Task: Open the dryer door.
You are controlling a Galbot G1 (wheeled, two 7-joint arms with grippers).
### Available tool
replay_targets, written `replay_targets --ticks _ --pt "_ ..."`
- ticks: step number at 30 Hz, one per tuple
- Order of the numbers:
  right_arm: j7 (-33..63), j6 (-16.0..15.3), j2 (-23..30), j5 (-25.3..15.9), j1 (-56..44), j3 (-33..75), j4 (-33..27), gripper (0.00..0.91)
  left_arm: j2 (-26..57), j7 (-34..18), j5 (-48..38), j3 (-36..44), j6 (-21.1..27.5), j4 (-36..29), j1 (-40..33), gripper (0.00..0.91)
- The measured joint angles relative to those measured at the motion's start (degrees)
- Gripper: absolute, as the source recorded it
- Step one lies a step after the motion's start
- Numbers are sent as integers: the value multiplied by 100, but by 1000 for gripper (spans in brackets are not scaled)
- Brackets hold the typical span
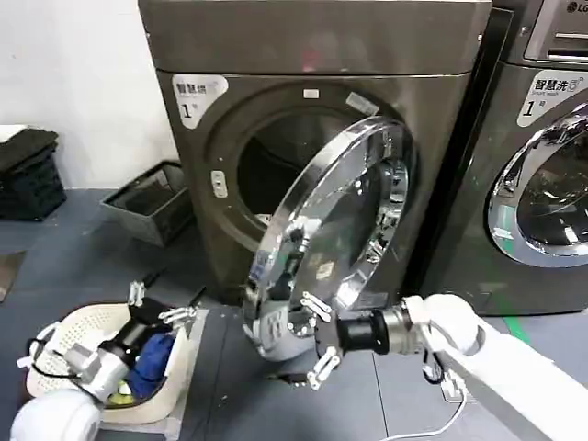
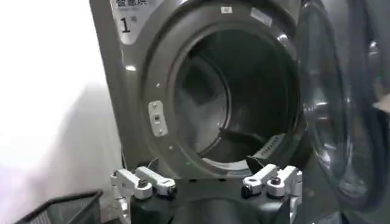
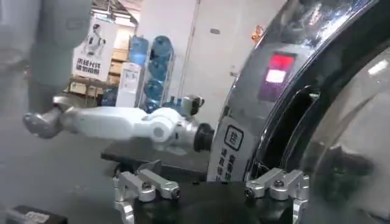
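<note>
The dryer door point(image 1: 331, 243) stands swung well out from the dark bronze-grey dryer point(image 1: 312, 55), hinged on the side nearer the neighbouring washing machine point(image 1: 542, 165), its chrome ring angled toward the camera and the drum opening point(image 1: 276, 170) exposed behind it. The right gripper point(image 1: 317, 335) sits at the door's lower free edge, fingers spread apart; from the head view they appear to bracket or press on the rim rather than clamp it, and in the right wrist view the open fingers point(image 3: 152, 185) hover just beside the chrome ring point(image 3: 274, 79) with no clear grasp. That is the main risk: with contact this loose, a further push could slide off the polished curved ring, letting the door drift back toward closing, or the fingers could scrape the tinted glass. Pushing too far may drive the door against the washing machine. The left gripper point(image 1: 161, 308) hangs low on the other side, fingers released and empty, above a white laundry basket point(image 1: 64, 335); it faces the drum opening in its own wrist view, and any forward reach risks crossing the door's swing path.
</note>
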Motion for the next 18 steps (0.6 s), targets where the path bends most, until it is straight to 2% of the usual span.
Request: replay_targets --ticks 9,18 --pt "586 366 -334 -11 -1849 2000 418 907 227 197 -25 747 -13 139 -402 907" --pt "936 652 9 -155 -3908 4225 650 907 401 323 -43 1509 -88 273 -875 907"
